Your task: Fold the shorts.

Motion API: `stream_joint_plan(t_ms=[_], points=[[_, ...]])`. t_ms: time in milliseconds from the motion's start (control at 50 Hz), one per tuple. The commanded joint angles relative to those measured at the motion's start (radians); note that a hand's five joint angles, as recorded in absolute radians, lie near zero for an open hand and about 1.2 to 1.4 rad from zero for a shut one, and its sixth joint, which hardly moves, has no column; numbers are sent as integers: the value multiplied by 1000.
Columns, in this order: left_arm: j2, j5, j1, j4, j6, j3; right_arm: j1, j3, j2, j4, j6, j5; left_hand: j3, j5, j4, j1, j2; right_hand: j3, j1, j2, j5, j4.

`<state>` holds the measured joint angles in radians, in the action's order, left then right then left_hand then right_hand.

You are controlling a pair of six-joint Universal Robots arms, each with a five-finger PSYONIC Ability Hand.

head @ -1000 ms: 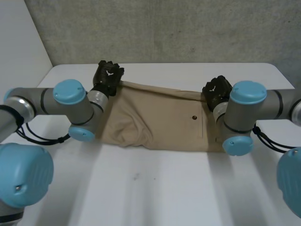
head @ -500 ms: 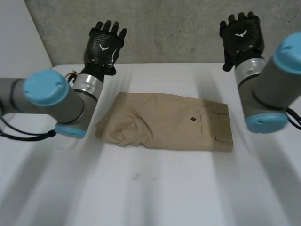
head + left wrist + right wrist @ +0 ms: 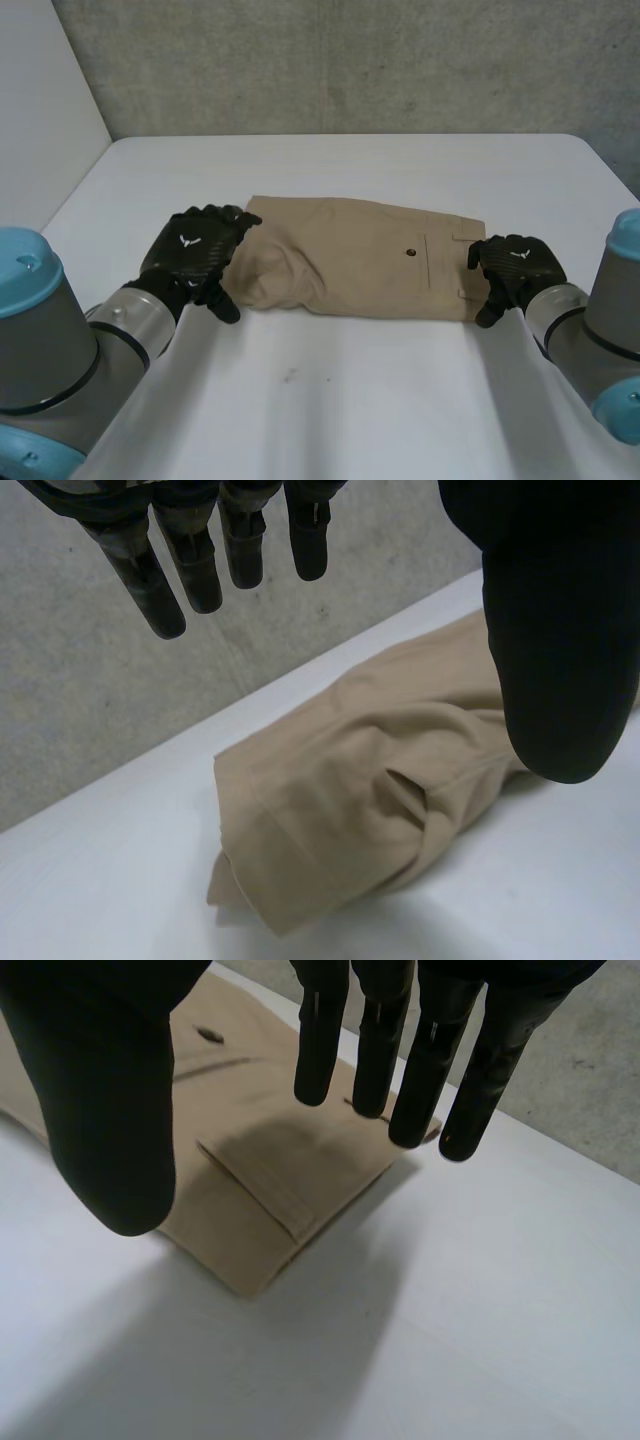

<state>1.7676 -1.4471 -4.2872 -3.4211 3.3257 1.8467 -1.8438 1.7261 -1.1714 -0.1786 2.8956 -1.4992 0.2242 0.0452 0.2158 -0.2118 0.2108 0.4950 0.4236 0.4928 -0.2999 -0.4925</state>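
Tan shorts (image 3: 360, 258) lie folded in half on the white table (image 3: 400, 400), waistband to the right, leg ends to the left. My left hand (image 3: 193, 252) hovers open beside the shorts' near left end, where the leg hem (image 3: 330, 830) bunches up. My right hand (image 3: 512, 268) hovers open by the near right corner of the waistband (image 3: 270, 1210), its fingers (image 3: 400, 1050) straight above the cloth. Neither hand holds any cloth.
A grey concrete wall (image 3: 350, 60) runs behind the table's far edge. A white wall (image 3: 40, 100) stands at the left. Bare white table lies in front of the shorts and on both sides.
Both hands let go of the shorts' far edge, rose high by the wall, then came down and back to the near corners. The shorts lie flat and still.
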Motion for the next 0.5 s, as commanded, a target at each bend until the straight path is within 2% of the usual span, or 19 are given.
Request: stream_joint_plan(t_ms=[20,140,260,300,440,500], points=[[12,1,-3,-9,3,6,28,-22,107,-130,-10,7,-34,-30,-26,22,-21,248,319,250,-268,-250],[21,1,3,-18,3,9,41,-56,153,-130,-12,7,-31,-27,-23,19,-18,283,354,285,-303,-285],[23,1,4,-26,5,11,41,-69,176,-134,-9,20,-31,-27,-23,19,-18,641,712,643,-661,-643],[23,-1,4,-26,5,11,40,-74,183,-128,-12,43,-31,-27,-23,19,-18,900,972,902,-921,-903],[13,-3,6,-26,5,17,61,-66,122,-111,-7,57,-34,-30,-26,22,-21,901,973,903,-922,-904],[7,-3,6,-26,5,20,138,-57,61,-78,-10,57,-34,-30,-26,22,-21,901,973,903,-922,-904]])
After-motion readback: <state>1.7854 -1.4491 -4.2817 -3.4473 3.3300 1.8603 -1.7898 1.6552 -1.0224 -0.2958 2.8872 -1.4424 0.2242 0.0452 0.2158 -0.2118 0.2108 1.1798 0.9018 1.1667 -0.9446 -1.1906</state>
